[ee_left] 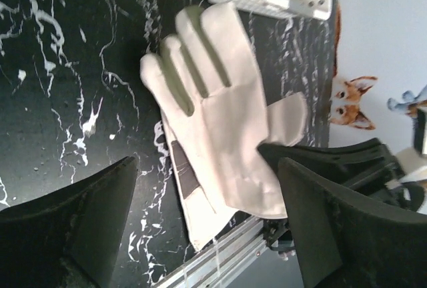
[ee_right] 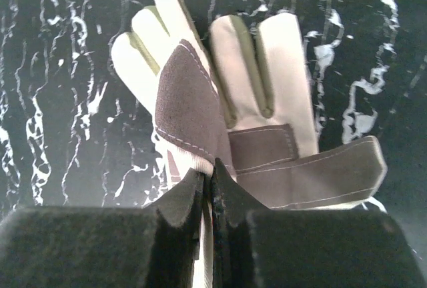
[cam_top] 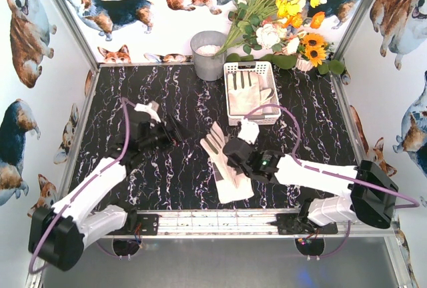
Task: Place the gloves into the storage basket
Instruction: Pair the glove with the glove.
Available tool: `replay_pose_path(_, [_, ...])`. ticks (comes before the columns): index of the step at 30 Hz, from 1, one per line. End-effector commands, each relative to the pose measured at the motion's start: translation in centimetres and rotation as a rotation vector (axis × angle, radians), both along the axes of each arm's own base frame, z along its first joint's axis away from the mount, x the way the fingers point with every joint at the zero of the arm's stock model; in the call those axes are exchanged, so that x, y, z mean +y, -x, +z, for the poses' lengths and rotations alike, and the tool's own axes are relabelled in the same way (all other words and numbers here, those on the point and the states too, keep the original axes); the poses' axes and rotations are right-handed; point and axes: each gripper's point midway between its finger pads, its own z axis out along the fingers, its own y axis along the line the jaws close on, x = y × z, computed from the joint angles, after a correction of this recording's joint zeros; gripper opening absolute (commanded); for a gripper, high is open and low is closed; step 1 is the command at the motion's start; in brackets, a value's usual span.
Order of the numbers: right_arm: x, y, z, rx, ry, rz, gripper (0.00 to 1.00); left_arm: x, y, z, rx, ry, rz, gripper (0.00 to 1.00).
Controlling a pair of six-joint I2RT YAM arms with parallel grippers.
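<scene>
Dark pads of the right gripper (ee_right: 208,185) are pressed together on a fold of the grey-panelled glove (ee_right: 267,81). A grey patch rises straight out of the closed jaws. The glove's pale fingers splay away from the wrist camera, flat on the black marble-patterned table (cam_top: 133,101). From overhead, the right gripper (cam_top: 235,151) sits at the right edge of the grey-panelled glove (cam_top: 217,143), near the middle of the table. The left gripper (cam_top: 165,131) stands to the left of it, apart from the fabric. Its jaws are spread wide and nothing is clamped between the pads. Through the left gripper (ee_left: 207,168) the wrist camera looks across at a pale glove (ee_left: 220,115) lying fingers-out on a lower glove (ee_left: 185,178). Only a grey strip and a bit of cuff of the lower glove show at the near edge. Whether the pinched fold belongs to the upper or the lower layer of this stack I cannot tell. Beyond the stack, toward the back right of the table, is the storage basket (cam_top: 253,120), white with slotted walls. Its front wall is near the right wrist. Inside lie the basket gloves (cam_top: 243,93), cream with a grey panel, overlapping, so I cannot tell how many there are. A grey metal bucket (cam_top: 208,55) stands just beside the basket on its left. A bunch of yellow, white and orange flowers (cam_top: 283,8) leans over the back wall behind both.
</scene>
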Motion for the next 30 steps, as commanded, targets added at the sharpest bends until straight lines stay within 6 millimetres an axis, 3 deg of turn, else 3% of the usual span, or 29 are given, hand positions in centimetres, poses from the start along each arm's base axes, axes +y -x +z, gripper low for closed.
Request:
replay_pose_path(1, [-2.0, -0.8, 1.2, -0.059, -0.063, -0.147, 0.0, -1.5, 0.4, -2.0, 0.013, -0.019, -0.067, 0.77])
replay_pose_path(8, [-2.9, 0.1, -0.7, -0.005, -0.003, -0.14, 0.0, -4.4, 0.2, -6.6, 0.07, -0.053, -0.106, 0.62])
replay_pose_path(16, [-3.6, 0.4, -1.0, 0.003, 0.004, -0.14, 0.01, -6.1, -2.7, -9.5, 0.088, -0.057, -0.078, 0.49])
replay_pose_path(23, [-3.0, 0.1, -1.1, 0.031, 0.005, -0.04, 0.21, -6.9, -4.3, -11.9, 0.113, -0.071, -0.067, 0.37])
replay_pose_path(26, [-2.7, 0.2, -1.2, 0.063, -0.034, -0.004, 0.25, -7.4, -4.6, -12.2, 0.108, -0.046, -0.07, 0.24])
replay_pose_path(30, [-2.5, 0.0, -0.5, 0.067, -0.108, 0.04, 0.43, -7.3, -4.6, -12.9, 0.116, -0.068, -0.079, 0.06])
